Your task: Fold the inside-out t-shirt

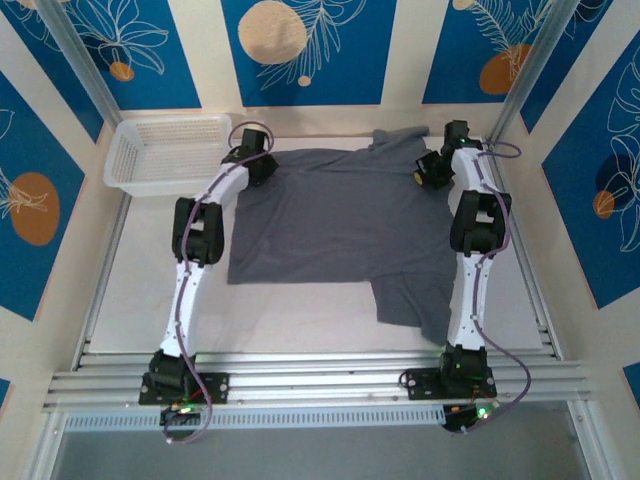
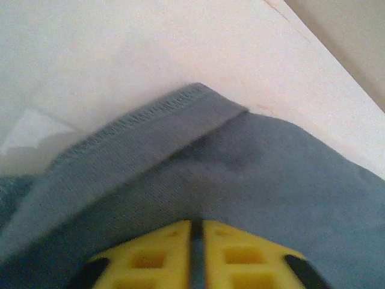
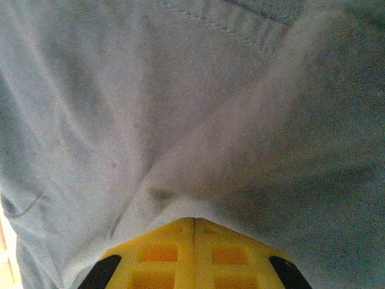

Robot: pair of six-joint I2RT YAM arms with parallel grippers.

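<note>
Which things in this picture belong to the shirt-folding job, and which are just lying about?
Belongs to the job:
grey t-shirt
left hand, letting go of its fabric
right hand, pinching its fabric

Just lying about:
white mesh basket, far left

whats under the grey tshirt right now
Bare white table shows around the t-shirt, which lies spread on it. What lies beneath the fabric is covered. At its far corners the cloth lies under the tips of the left fingers and right fingers.
</note>
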